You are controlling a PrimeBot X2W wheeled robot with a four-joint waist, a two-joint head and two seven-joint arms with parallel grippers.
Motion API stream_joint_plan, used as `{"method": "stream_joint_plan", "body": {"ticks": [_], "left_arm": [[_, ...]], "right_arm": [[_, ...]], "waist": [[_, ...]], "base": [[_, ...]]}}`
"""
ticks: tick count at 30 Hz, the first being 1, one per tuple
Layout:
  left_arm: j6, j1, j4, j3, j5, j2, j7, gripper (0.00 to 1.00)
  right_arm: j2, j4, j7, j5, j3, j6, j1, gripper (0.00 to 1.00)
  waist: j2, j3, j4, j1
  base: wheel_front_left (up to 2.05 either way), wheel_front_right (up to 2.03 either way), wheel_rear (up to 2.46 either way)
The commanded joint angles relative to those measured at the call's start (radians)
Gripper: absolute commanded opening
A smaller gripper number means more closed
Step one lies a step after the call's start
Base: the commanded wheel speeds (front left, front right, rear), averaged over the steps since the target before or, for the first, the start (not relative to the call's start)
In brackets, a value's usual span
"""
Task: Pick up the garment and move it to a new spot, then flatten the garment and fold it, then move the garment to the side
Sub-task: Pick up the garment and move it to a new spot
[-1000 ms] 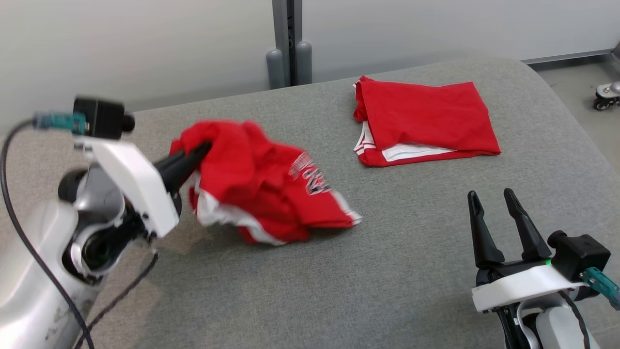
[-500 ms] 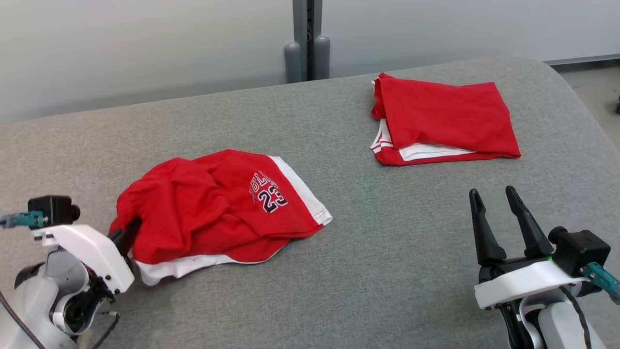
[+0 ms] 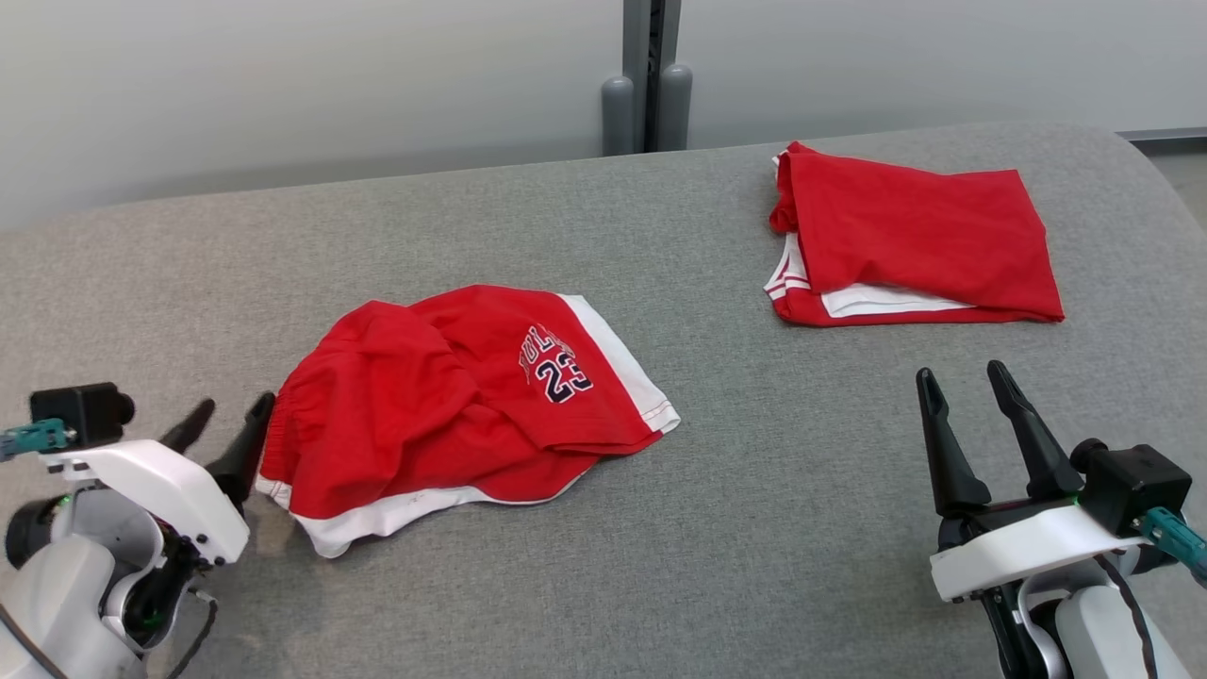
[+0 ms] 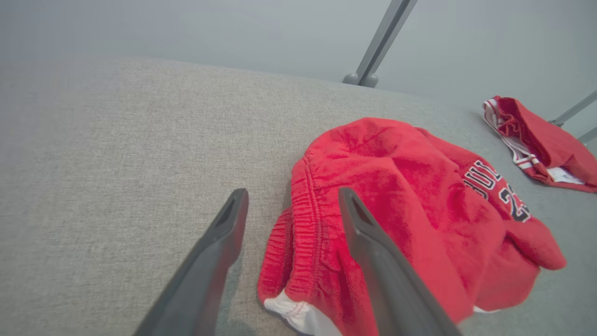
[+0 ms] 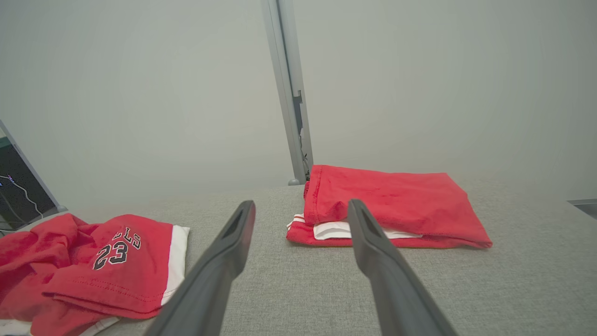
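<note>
Crumpled red shorts (image 3: pixel 453 405) lie just right of left gripper (image 3: pixel 234 407), long axis running rightward. Its jaws are spread and empty, the near finger maybe touching cloth. Right gripper (image 3: pixel 960 373) also open, well apart.

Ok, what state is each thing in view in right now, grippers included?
Red shorts: crumpled, not yet flattened or folded.
Folded red garment: folded, lying flat at the far right.
Left gripper: open, at the shorts' waistband edge, gripping nothing.
Right gripper: open, empty, apart from both garments.
</note>
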Motion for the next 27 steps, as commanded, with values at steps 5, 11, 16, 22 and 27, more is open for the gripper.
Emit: {"method": "stream_joint_plan", "body": {"ticks": [5,11,16,22,27], "left_arm": [[0.036,0.005,-0.082,0.024,0.051,0.036,-0.123,1.00],[0.096,0.093,-0.227,0.088,0.072,0.023,-0.278,1.00],[0.167,0.172,-0.353,0.157,0.176,0.007,-0.304,1.00],[0.227,0.277,-0.476,0.286,0.326,-0.052,-0.304,1.00],[0.222,0.371,-0.549,0.387,0.438,-0.135,-0.305,1.00]], "right_arm": [[-0.012,-0.011,-0.001,-0.008,-0.003,0.000,0.003,1.00],[-0.009,-0.010,-0.001,-0.012,0.012,0.000,-0.002,1.00],[-0.005,-0.016,-0.001,-0.015,0.008,0.000,0.012,1.00],[0.005,-0.033,-0.001,-0.013,0.004,0.000,0.021,1.00],[0.007,-0.058,-0.001,-0.021,-0.004,0.000,0.031,1.00]], "waist": [[0.0000,0.000,0.024,0.0000],[0.0000,0.006,0.043,0.0000],[0.0000,0.008,0.065,0.0000],[0.0000,0.006,0.074,0.0000],[0.0000,0.001,0.074,0.0000]], "base": [[0.00,0.00,0.00],[0.00,0.00,0.00],[0.00,0.00,0.00],[0.00,0.00,0.00],[0.00,0.00,0.00]]}}
